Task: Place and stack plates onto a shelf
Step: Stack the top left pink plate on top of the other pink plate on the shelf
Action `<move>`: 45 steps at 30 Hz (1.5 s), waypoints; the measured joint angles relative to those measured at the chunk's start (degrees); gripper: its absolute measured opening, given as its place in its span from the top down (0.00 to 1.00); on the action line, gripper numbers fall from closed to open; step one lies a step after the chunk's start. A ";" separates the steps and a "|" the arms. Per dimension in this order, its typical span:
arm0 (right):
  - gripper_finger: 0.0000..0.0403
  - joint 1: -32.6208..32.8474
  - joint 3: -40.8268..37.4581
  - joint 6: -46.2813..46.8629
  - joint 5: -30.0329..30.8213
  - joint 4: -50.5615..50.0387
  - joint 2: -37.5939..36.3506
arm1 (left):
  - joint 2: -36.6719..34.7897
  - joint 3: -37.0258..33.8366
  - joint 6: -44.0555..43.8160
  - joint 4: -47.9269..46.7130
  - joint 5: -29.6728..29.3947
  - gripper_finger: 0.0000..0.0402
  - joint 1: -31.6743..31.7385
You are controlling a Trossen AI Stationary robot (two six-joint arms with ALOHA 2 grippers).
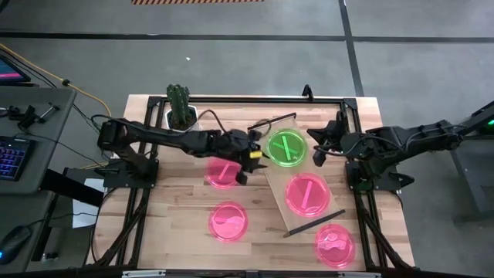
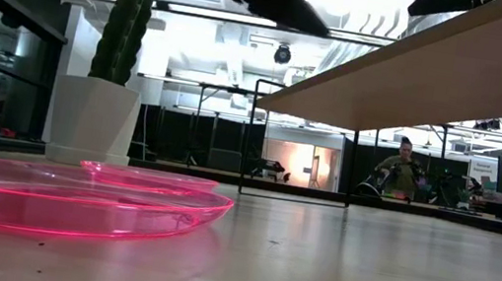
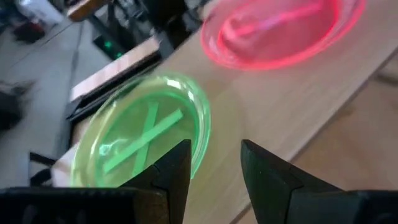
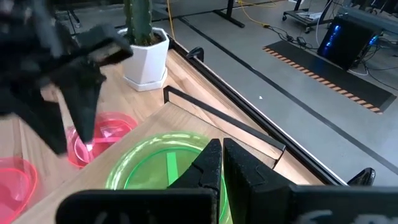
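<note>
A neon green plate (image 1: 287,148) and a neon pink plate (image 1: 306,193) lie flat on the light-wood shelf (image 1: 276,179), which runs slantwise across the table's middle. My left gripper (image 1: 258,157) is open at the green plate's left edge; in its wrist view (image 3: 214,155) the plate's rim (image 3: 200,121) runs behind one finger. My right gripper (image 1: 316,152) is at the plate's right edge; its fingers (image 4: 222,152) are shut above the rim, not closed on it. Three more pink plates (image 1: 224,171) (image 1: 228,222) (image 1: 334,245) lie on the tabletop. My left gripper is open beside the green plate's left rim (image 3: 198,146); one finger (image 3: 177,165) stands in front of the rim, and I cannot tell whether it touches. My right gripper is shut above the plate's right rim (image 4: 202,142); I cannot tell whether it touches.
A cactus in a white pot (image 1: 182,114) stands at the table's far left. The shelf's black end rails (image 1: 272,121) (image 1: 315,222) stick out at both ends. In the low view two pink plates (image 2: 73,199) lie in the foreground, and a person shows far off in the room.
</note>
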 joint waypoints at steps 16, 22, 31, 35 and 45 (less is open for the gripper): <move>1.00 -0.02 -3.77 1.60 -0.40 -8.67 -2.20 | -27.71 -30.08 -18.45 26.67 10.43 0.68 7.24; 1.00 -0.02 -15.67 -0.86 -1.69 4.33 -11.20 | -34.34 -38.57 -22.40 35.85 9.95 0.68 7.23; 1.00 -1.02 -33.04 -20.37 -15.90 48.65 -18.95 | -36.50 -40.40 -24.63 36.04 7.89 0.68 7.19; 1.00 -1.14 -35.72 -19.61 -17.20 53.35 -18.09 | -36.50 -40.40 -25.59 35.19 6.89 0.68 7.18; 1.00 -1.14 -36.09 -19.47 -16.85 54.05 -15.35 | -36.48 -40.40 -26.07 34.81 6.86 0.68 7.17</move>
